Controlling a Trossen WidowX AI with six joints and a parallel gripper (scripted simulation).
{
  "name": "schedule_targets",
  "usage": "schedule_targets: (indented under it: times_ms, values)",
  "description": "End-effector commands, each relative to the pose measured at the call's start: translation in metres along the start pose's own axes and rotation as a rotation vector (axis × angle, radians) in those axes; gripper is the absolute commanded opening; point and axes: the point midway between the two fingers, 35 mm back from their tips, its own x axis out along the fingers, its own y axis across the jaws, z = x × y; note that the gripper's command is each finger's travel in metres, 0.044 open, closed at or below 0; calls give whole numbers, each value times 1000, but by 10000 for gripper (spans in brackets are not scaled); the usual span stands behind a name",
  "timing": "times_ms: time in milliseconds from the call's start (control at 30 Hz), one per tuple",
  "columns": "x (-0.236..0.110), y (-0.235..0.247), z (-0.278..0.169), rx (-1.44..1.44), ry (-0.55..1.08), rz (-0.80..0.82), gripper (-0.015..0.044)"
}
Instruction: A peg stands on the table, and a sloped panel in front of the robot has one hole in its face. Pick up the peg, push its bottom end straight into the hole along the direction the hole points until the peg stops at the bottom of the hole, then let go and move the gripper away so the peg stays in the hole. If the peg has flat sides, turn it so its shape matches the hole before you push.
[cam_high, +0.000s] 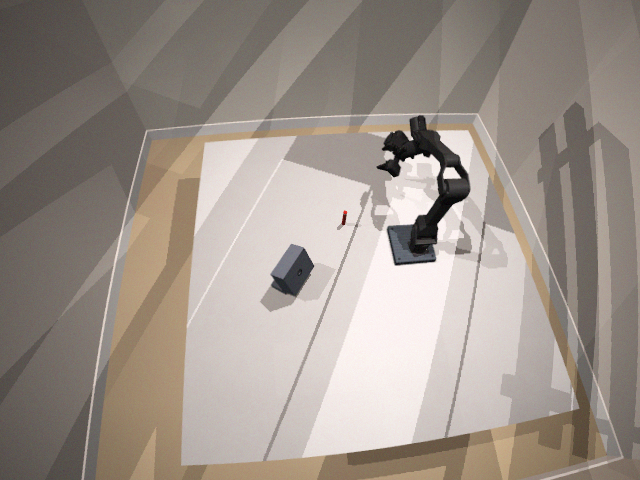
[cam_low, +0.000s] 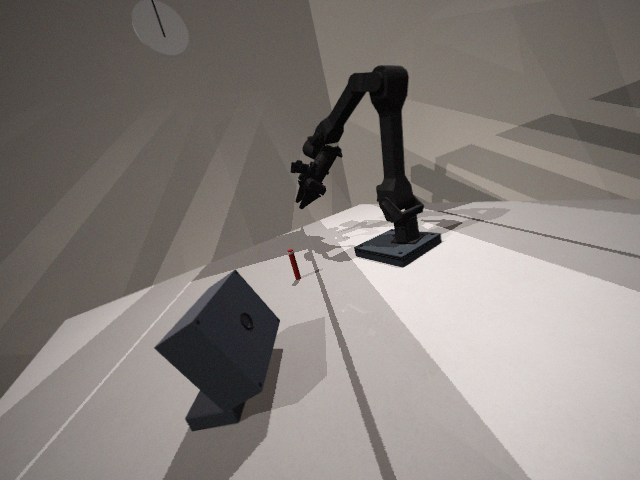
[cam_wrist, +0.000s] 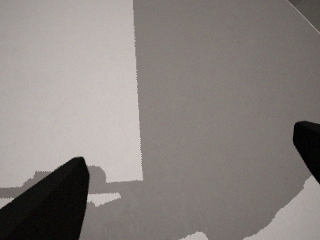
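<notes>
A broad pale tabletop (cam_high: 392, 335), crossed by bands of shadow and edged with a tan border, carries everything here. On it, bolted to a dark square base plate, stands the one black six-joint arm (cam_low: 387, 149), folded high at the elbow so that its forearm slopes down and forward. Next in size is the single dark grey sloped panel block (cam_low: 219, 343), tilted on a small foot, with one small round hole (cam_low: 247, 321) in its face. The end effector (cam_low: 308, 196) hangs in the air well above the tabletop, its fingers spread wide and gripping nothing; in the wrist view only the two dark fingertips show at the edges, with bare surface between them and no peg in sight. Smallest is the one slim red cylindrical peg (cam_low: 293, 265), standing upright on the tabletop between the arm's base and the panel, untouched. What the coming move turns on, as I judge it: the peg lies below and ahead of the end effector, toward the panel, its long axis vertical, so the open fingers must descend and travel outward to straddle it from the sides. There is only this one arm to do it.
</notes>
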Motion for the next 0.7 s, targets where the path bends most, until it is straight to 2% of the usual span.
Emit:
schedule_targets:
  times_ms: [0,667]
  values:
    - [9,10,9,-6,24,35,440]
    - [43,65,33,-77,167,192,440]
